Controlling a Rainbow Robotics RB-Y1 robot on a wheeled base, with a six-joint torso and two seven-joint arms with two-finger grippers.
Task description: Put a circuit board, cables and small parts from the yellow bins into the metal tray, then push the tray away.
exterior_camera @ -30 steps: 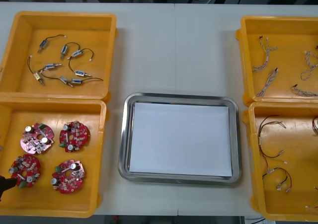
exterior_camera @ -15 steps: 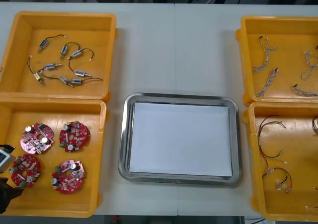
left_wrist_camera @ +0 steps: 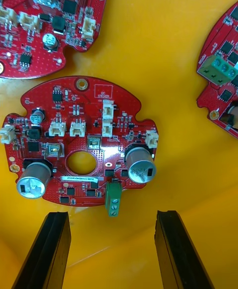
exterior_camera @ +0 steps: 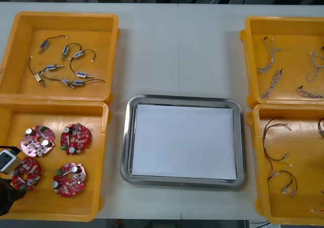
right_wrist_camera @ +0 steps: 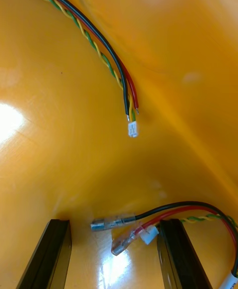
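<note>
Several round red circuit boards [exterior_camera: 76,138] lie in the front-left yellow bin [exterior_camera: 98,137]. My left arm [exterior_camera: 6,192] reaches over that bin's front-left board [exterior_camera: 28,173]. In the left wrist view my left gripper [left_wrist_camera: 111,214] is open, and that board [left_wrist_camera: 82,140] lies just beyond the fingertips, its green terminal between them. My right gripper [right_wrist_camera: 114,222] is open low over an orange bin floor. The metal ends of a red, black and yellow cable [right_wrist_camera: 198,209] lie between its fingers. The metal tray [exterior_camera: 125,137], white inside, sits mid-table.
Small metal parts [exterior_camera: 66,66] with thin leads lie in the back-left bin [exterior_camera: 61,20]. Twisted pale cables [exterior_camera: 271,84] lie in the back-right bin [exterior_camera: 248,61]. Red and black cables [exterior_camera: 276,137] lie in the front-right bin [exterior_camera: 258,162]. Another cable [right_wrist_camera: 99,51] runs beyond the right fingers.
My left arm has come farther into the front view at the front-left corner, moving over the front-left circuit board. Nothing else on the table has shifted.
</note>
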